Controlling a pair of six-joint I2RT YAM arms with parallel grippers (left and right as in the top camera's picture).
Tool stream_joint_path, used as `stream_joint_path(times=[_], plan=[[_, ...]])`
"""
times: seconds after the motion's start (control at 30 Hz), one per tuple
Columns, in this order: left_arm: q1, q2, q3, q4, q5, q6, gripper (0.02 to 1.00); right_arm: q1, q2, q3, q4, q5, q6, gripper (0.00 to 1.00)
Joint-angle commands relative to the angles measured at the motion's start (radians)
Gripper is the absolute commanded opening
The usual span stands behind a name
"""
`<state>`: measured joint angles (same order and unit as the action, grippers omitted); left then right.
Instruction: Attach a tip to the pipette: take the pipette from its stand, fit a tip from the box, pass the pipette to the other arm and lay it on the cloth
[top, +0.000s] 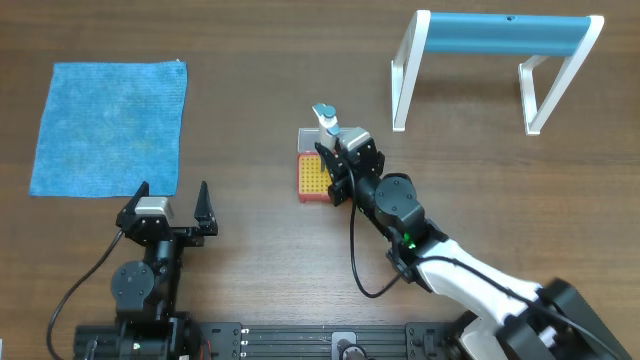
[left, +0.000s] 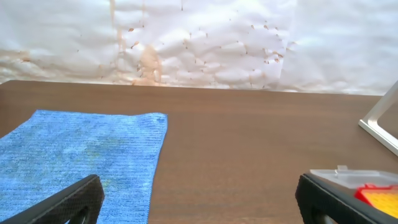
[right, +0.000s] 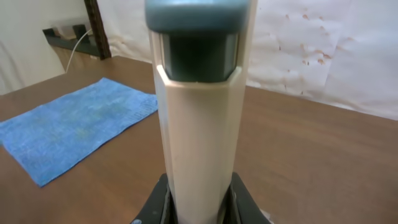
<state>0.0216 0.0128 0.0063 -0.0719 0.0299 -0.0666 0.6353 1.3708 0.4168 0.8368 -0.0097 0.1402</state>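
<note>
A: White pipette, where?
B: Upright in right gripper; fingers clamped on its body; right by the yellow tip box; touching it or not, cannot tell.
A: Left gripper?
B: Fingers spread apart; near the lower right corner of the blue cloth; stand well apart.

**Left tool wide open, right tool clamped**

The left black two-finger tool sits with fingers spread wide, near the blue cloth, its arm folded back. The right black two-finger tool, on an outstretched arm well apart from the cloth, clamps the white blue-topped pipette.
</note>
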Motion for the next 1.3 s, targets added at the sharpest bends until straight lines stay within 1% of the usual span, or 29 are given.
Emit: stream_joint_path(times=[0.03,0.27,0.33,0.4,0.47,0.57,0.63,0.73,0.77,0.8,0.9,0.97,1.0,1.1,1.17,1.2,1.27,1.3], plan=[[-0.003,-0.009,-0.001,-0.007,0.007,-0.008,0.996,0.004,-0.108,0.055,-0.076,-0.01,-0.049,0.077],[-0.003,-0.009,-0.001,-0.007,0.007,-0.008,0.996,0.003,-0.169,0.127,-0.1,-0.011,-0.05,0.077],[-0.003,-0.009,-0.001,-0.007,0.007,-0.008,0.996,0.002,-0.185,0.176,-0.155,-0.042,-0.068,0.077],[-0.003,-0.009,-0.001,-0.007,0.007,-0.008,0.998,0.002,-0.199,0.256,-0.282,-0.062,-0.087,0.077],[-0.003,-0.009,-0.001,-0.007,0.007,-0.008,0.996,0.002,-0.205,0.371,-0.46,-0.087,-0.119,0.075],[-0.003,-0.009,-0.001,-0.007,0.007,-0.008,0.996,0.003,-0.204,0.54,-0.68,-0.098,-0.154,0.077],[-0.003,-0.009,-0.001,-0.007,0.007,-0.008,0.996,0.003,-0.204,0.652,-0.782,-0.108,-0.162,0.077],[-0.003,-0.009,-0.001,-0.007,0.007,-0.008,0.996,0.003,-0.204,0.75,-0.814,-0.142,-0.161,0.077],[-0.003,-0.009,-0.001,-0.007,0.007,-0.008,0.996,0.003,-0.204,0.773,-0.814,-0.159,-0.153,0.077],[-0.003,-0.009,-0.001,-0.007,0.007,-0.008,0.996,0.003,-0.204,0.785,-0.814,-0.16,-0.136,0.077],[-0.003,-0.009,-0.001,-0.007,0.007,-0.008,0.998,0.003,-0.204,0.798,-0.814,-0.172,-0.055,0.075],[-0.003,-0.009,-0.001,-0.007,0.007,-0.008,0.996,0.003,-0.202,0.798,-0.815,-0.216,-0.01,0.073],[-0.003,-0.009,-0.001,-0.007,0.007,-0.008,0.996,0.003,-0.202,0.798,-0.831,-0.246,0.038,0.077],[-0.003,-0.009,-0.001,-0.007,0.007,-0.008,0.996,0.003,-0.201,0.798,-0.868,-0.272,0.093,0.077],[-0.003,-0.009,-0.001,-0.004,0.008,-0.008,0.996,0.003,-0.2,0.798,-0.897,-0.273,0.129,0.077],[-0.003,-0.009,-0.001,0.006,0.034,-0.019,0.996,0.003,-0.199,0.798,-0.913,-0.274,0.146,0.071],[-0.003,-0.009,-0.001,0.058,0.159,-0.159,0.996,0.003,-0.197,0.798,-0.929,-0.3,0.156,0.077],[-0.003,-0.009,-0.001,0.101,0.201,-0.231,0.996,0.003,-0.194,0.798,-0.932,-0.315,0.156,0.08]])
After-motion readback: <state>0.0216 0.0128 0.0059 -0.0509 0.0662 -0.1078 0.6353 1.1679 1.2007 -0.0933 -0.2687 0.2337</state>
